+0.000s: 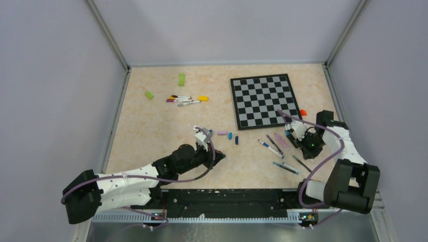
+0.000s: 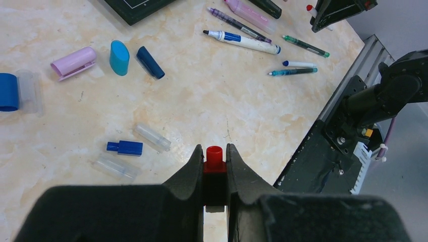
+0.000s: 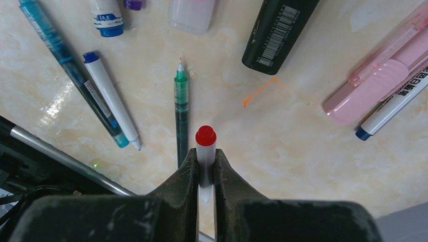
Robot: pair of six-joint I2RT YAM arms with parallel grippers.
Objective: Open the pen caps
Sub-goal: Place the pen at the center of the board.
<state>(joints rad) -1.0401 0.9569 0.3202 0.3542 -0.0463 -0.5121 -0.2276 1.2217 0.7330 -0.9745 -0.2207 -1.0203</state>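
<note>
My left gripper [image 1: 217, 154] is shut on a small red pen cap [image 2: 214, 160], held well above the table near its front edge; the jaws [image 2: 215, 149] pinch it from both sides. Loose caps lie beyond it: pink [image 2: 74, 61], light blue [image 2: 119, 57], dark blue [image 2: 150, 62], a blue one [image 2: 124, 147] and clear ones [image 2: 151, 137]. My right gripper [image 1: 306, 143] is shut on a white pen with a red end [image 3: 205, 138], with its jaws [image 3: 205, 156] around the barrel. Several uncapped pens [image 1: 270, 147] lie between the arms. More pens [image 1: 181, 100] lie at the back left.
A chessboard [image 1: 263, 100] lies at the back right. Two green blocks [image 1: 181, 79] [image 1: 149, 95] and a yellow block [image 1: 203, 98] lie near the back pens. A green pen [image 3: 180, 101], a black marker [image 3: 277, 30] and a pink highlighter [image 3: 373, 85] lie under the right gripper. A black rail [image 1: 227, 196] runs along the near edge.
</note>
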